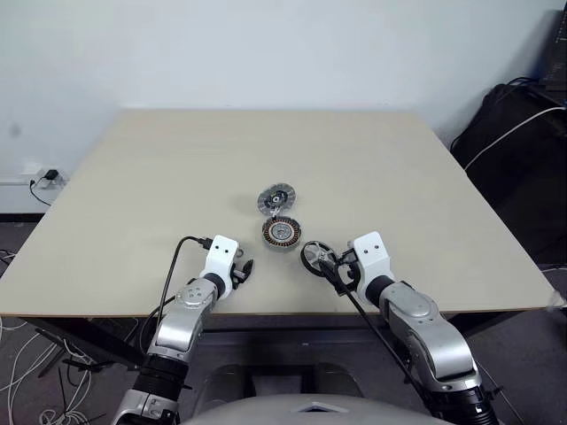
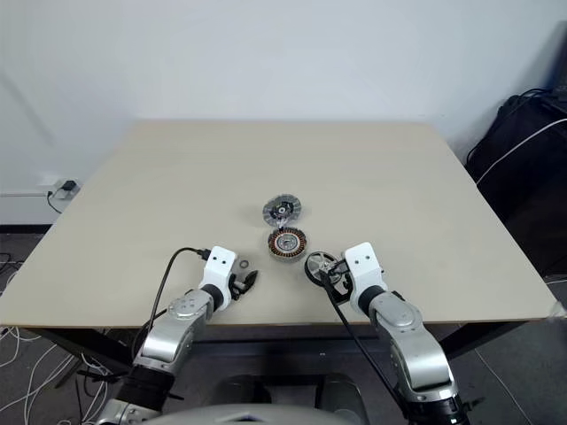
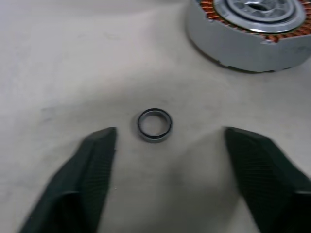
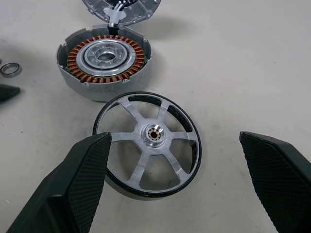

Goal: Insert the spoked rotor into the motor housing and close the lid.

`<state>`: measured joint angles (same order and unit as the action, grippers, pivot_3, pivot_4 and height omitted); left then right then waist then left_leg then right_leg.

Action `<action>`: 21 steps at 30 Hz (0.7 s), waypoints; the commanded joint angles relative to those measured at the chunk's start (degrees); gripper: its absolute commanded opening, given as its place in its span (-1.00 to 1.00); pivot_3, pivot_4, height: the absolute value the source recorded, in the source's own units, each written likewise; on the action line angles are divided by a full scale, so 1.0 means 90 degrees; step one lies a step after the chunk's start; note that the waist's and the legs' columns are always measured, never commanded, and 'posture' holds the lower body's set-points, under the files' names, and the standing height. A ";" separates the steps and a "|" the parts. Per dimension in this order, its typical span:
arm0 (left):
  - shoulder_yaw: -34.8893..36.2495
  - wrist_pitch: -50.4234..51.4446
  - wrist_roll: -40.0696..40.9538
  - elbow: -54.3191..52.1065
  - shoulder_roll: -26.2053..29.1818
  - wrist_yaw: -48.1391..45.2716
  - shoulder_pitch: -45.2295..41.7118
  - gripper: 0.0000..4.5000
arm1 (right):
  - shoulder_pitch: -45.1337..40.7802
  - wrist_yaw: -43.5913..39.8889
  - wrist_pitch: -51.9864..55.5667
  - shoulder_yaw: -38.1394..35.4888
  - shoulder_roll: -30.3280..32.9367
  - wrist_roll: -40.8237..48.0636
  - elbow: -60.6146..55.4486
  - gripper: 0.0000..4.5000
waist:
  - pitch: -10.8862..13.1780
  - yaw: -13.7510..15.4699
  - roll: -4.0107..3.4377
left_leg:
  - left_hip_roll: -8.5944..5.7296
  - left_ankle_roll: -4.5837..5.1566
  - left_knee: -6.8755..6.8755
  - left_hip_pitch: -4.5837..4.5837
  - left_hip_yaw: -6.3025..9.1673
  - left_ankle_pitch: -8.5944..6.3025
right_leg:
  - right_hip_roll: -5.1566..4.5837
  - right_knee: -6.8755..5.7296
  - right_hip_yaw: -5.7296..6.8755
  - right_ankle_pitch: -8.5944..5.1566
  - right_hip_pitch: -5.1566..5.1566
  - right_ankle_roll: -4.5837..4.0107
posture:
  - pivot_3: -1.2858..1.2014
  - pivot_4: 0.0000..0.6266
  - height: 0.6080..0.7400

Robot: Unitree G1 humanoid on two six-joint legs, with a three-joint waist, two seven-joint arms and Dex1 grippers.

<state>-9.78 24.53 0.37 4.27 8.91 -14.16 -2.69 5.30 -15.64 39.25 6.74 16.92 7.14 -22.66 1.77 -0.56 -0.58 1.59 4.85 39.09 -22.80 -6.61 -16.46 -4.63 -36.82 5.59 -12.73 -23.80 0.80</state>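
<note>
On the table (image 1: 133, 177), both claws gape empty: left claw (image 3: 167, 145) around small ring (image 3: 154, 124), right claw (image 4: 175, 165) around spoked rotor (image 4: 147, 143).

Near table (image 1: 133, 177) front edge: motor housing (image 1: 282, 232) mid, lid (image 1: 275, 200) behind, spoked rotor (image 1: 315, 258) front-right, small ring (image 3: 154, 125) front-left.

It looks like a plain lab or test room. A bare beige table (image 1: 133, 195) stands against a blank white wall (image 1: 266, 44). A wall socket with a plug (image 1: 40, 177) is near the floor, loose cables (image 1: 27, 372) lie below, and a black bag (image 1: 518, 150) sits beside the table.
</note>
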 commanded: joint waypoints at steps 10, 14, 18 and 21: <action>0.0046 -0.0454 -0.0018 -0.0229 -0.0153 0.0047 -0.0043 0.16 | -0.0152 0.0003 -0.0067 -0.0059 -0.0050 0.0007 -0.0200 1.00 | -0.0004 0.0001 0.0001 | 0.0000 0.0000 0.0000 0.0001 0.0001 0.0000 | -0.0002 -0.0001 0.0000 0.0000 0.0000 -0.0001 | 0.03 -1.00 1.00; 0.0050 -0.0585 0.0064 -0.0403 -0.0185 -0.0060 -0.0107 0.33 | -0.0137 0.0014 -0.0068 -0.0060 -0.0071 0.0002 -0.0207 1.00 | -0.0004 0.0004 0.0002 | 0.0000 0.0000 0.0000 -0.0001 0.0000 0.0000 | -0.0003 0.0000 0.0000 0.0001 -0.0001 -0.0002 | 0.03 -1.00 1.00; -0.0001 -0.0609 -0.0002 -0.0379 -0.0184 -0.0079 -0.0224 0.84 | -0.0136 0.0010 -0.0077 -0.0063 -0.0091 0.0001 -0.0204 1.00 | -0.0004 0.0005 0.0002 | 0.0000 0.0000 0.0002 -0.0001 0.0000 0.0000 | -0.0003 0.0000 0.0000 0.0001 -0.0001 -0.0002 | 0.03 -1.00 1.00; -0.0030 -0.0588 -0.0025 -0.0168 -0.0192 -0.0128 -0.0334 0.84 | -0.0141 0.0015 -0.0086 -0.0059 -0.0107 0.0001 -0.0199 1.00 | -0.0004 0.0003 0.0002 | 0.0000 0.0000 0.0002 -0.0001 0.0000 0.0000 | 0.0000 -0.0001 0.0000 0.0001 0.0000 -0.0001 | 0.03 -1.00 1.00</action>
<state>-9.69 20.38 0.26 3.88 7.32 -15.00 -4.15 5.24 -15.80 39.25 6.80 16.18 7.14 -22.66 1.74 -0.54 -0.56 1.59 4.86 39.11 -22.81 -6.61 -16.46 -4.63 -36.83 5.60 -12.72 -23.80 0.79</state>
